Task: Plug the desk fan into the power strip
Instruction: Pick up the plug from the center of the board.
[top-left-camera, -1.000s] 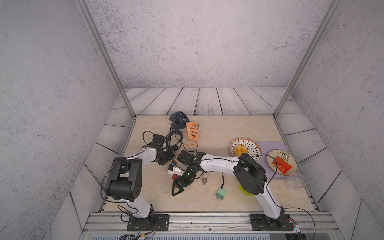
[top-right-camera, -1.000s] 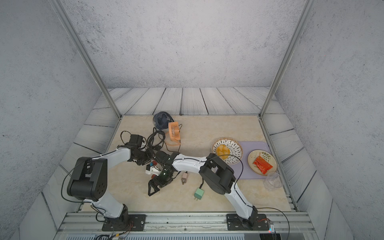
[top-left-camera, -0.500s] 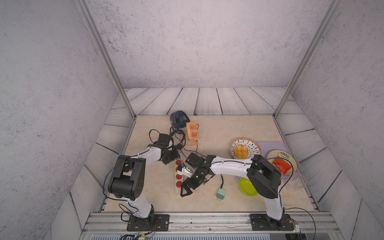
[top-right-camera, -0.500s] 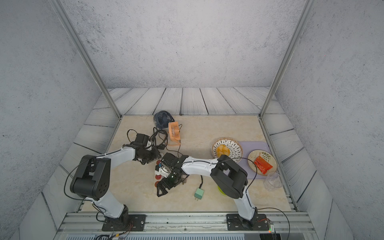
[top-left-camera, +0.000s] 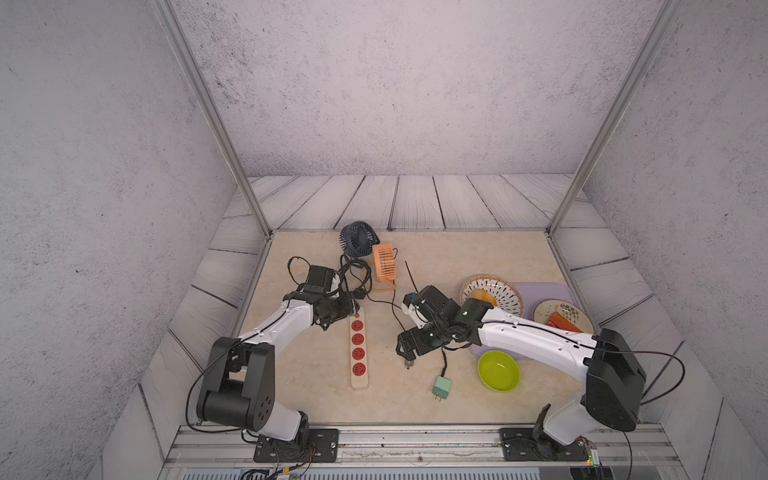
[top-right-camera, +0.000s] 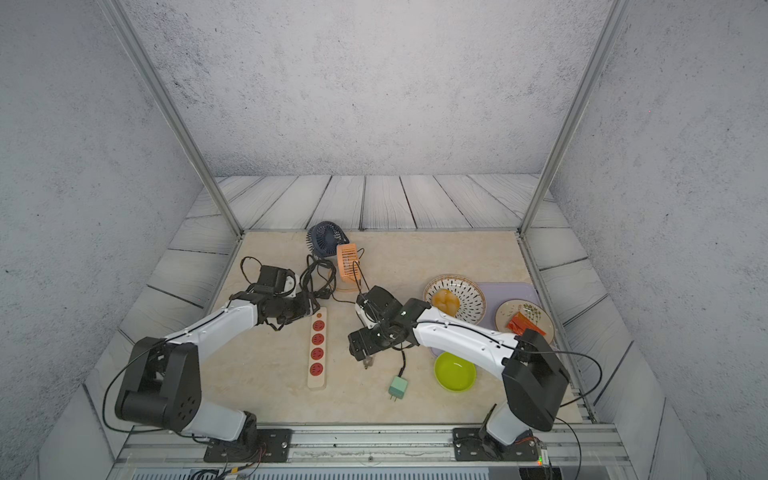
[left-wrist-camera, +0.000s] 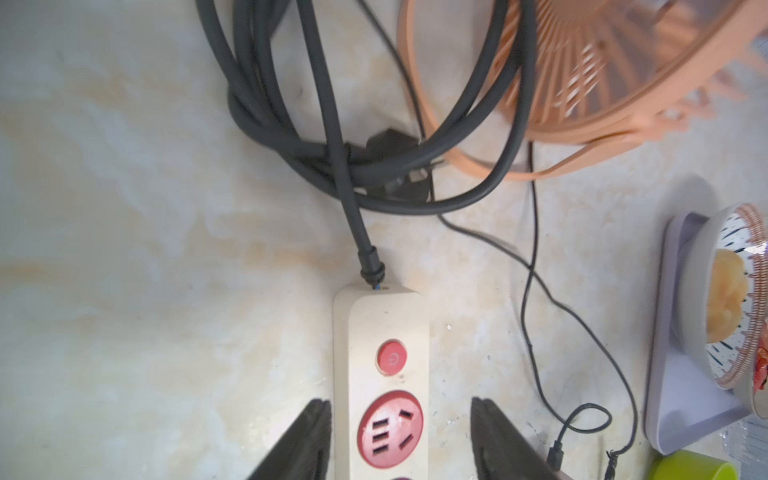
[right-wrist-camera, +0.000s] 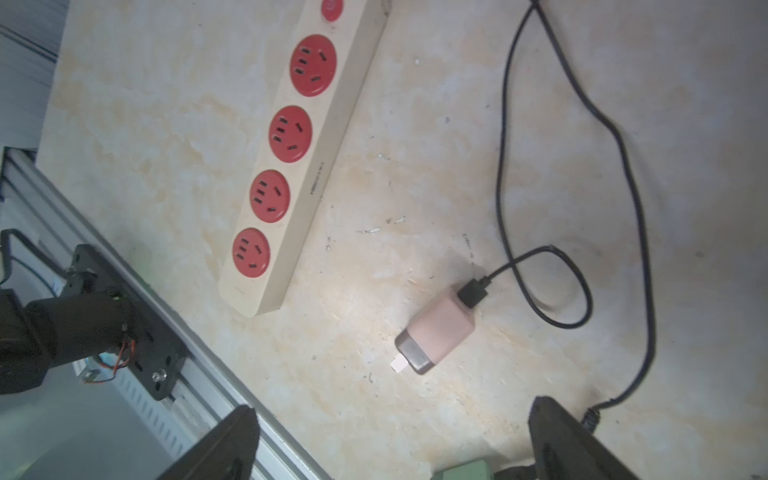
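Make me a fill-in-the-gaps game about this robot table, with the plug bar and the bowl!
1. The power strip has ___ round red sockets.
2. Its cord is coloured ___.
3. The left pincer has a finger on each side of the power strip, with its jaws ___.
4. The bowl by the right arm is coloured ___.

Missing words: four; black; open; green.
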